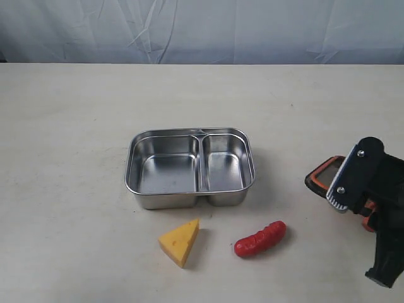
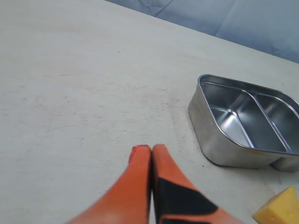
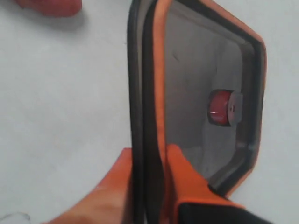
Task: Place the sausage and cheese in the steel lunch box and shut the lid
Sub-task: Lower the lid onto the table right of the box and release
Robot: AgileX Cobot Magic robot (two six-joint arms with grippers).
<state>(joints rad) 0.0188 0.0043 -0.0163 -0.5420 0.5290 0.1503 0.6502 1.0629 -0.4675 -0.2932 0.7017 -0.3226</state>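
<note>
My right jaws pinch the lid (image 3: 196, 84) by its rim; my left jaws are pressed together. The cheese (image 1: 180, 241) and sausage (image 1: 260, 238) lie on the desk (image 1: 63, 158) near the steel lunch box (image 1: 170, 201).

The steel lunch box (image 1: 165, 201) is mirror-bright silver, with grey reflections in both compartments. The cheese (image 1: 180, 242) is yellow-orange, paler yellow on its upper face. The sausage (image 1: 260, 238) is glossy red with white highlights along its ridges. The lid (image 3: 196, 93) has a smoky grey translucent panel, a black frame, an orange seal rim and a red-orange valve tab. The left gripper (image 2: 152, 148) is orange with a black patch; the right gripper (image 3: 149, 151) is orange with black. The table (image 1: 63, 158) is plain off-white, faintly scuffed; the backdrop cloth (image 1: 202, 31) is pale blue-grey.
</note>
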